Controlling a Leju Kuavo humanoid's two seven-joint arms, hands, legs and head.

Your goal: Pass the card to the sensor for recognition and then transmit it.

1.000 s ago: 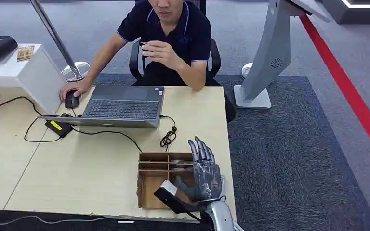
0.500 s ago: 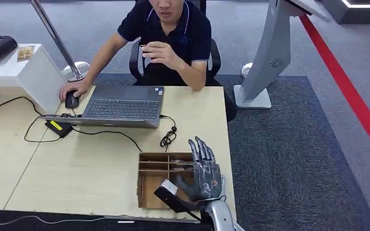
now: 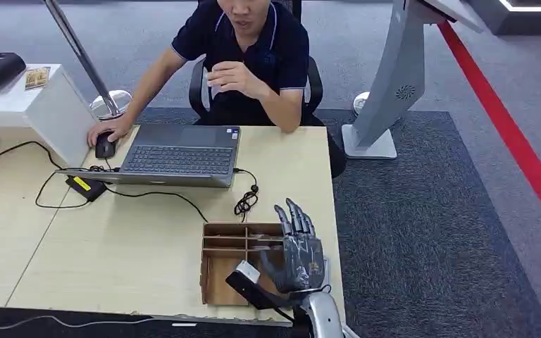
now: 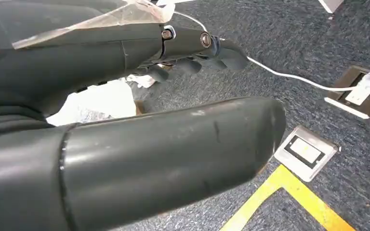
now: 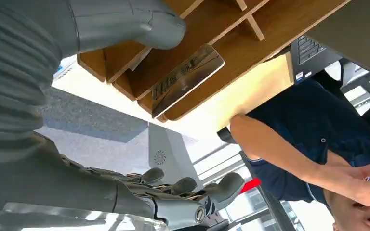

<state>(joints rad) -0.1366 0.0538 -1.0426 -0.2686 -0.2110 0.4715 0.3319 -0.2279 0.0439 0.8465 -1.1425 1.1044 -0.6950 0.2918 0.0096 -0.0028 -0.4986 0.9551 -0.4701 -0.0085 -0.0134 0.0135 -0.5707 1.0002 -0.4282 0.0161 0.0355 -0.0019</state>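
While the right hand (image 3: pixel 297 253) hovered over the wooden organizer box (image 3: pixel 220 262) at the lower centre of the head view, things lay as follows.

Right hand: fingers stretched out and apart, thumb spread to the side, nothing held; it sat above the box's right part near the desk's right edge.

Left hand (image 4: pixel 125 120): seen close in the left wrist view over grey carpet (image 4: pixel 289 53), fingers only slightly curled, thumb apart from them, nothing in its grasp.

Card (image 5: pixel 185 77): in the right wrist view it lay tilted in one compartment of the organizer box, leaning on a divider, apart from the thumb; which compartment I could not tell.

Right wrist camera: a dark block with a pale top, over the box's lower middle just beside the right hand.

Desk (image 3: pixel 113 239): light wood, carrying an open laptop (image 3: pixel 176 151) at upper centre, a coiled black cable (image 3: pixel 245 201) between laptop and box.

Person (image 3: pixel 243 53): seated behind the laptop, one hand on a mouse (image 3: pixel 104 146), the other raised at the chest.
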